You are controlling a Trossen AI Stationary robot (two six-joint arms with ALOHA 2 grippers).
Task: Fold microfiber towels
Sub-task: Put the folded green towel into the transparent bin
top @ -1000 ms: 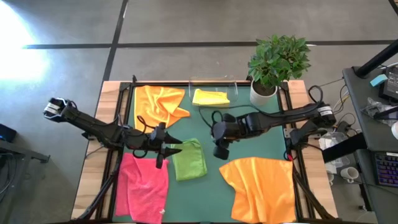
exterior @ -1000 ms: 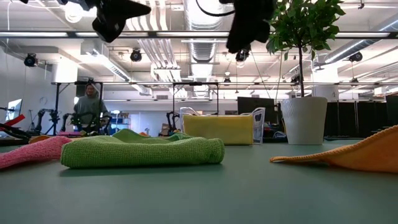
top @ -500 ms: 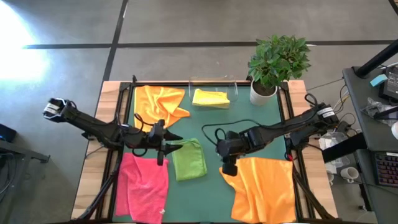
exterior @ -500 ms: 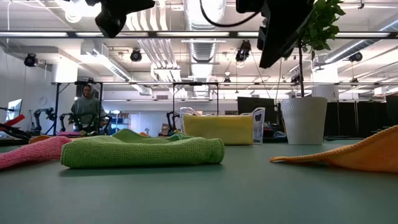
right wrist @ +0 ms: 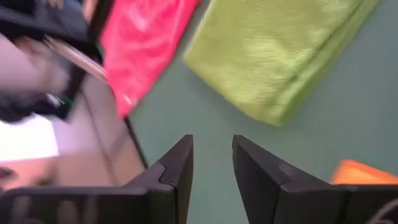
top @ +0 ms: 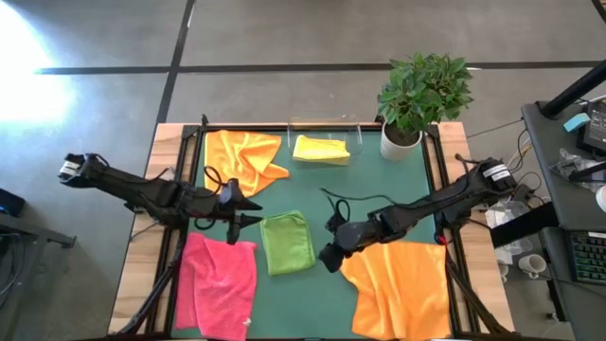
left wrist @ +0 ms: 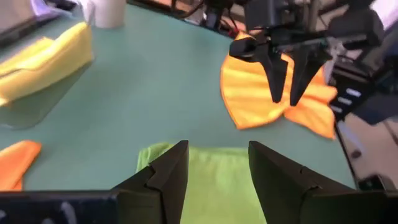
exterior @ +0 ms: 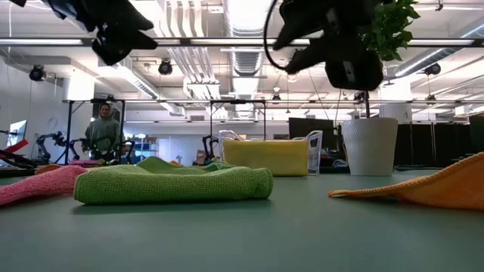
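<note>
Towels surround your two grippers on the green mat (top: 369,180). Your right gripper (top: 329,258) hangs with jaws parted and empty, just off the near corner of the spread orange towel (top: 398,284). Beside it lies the lime green towel (top: 287,242), folded into a thick rectangle. Your left gripper (top: 248,210) hovers open, holding nothing, between the pink towel (top: 220,279) and the crumpled second orange towel (top: 244,156). Farther back, the folded yellow towel (top: 320,148) rests by the potted plant (top: 419,95).
</note>
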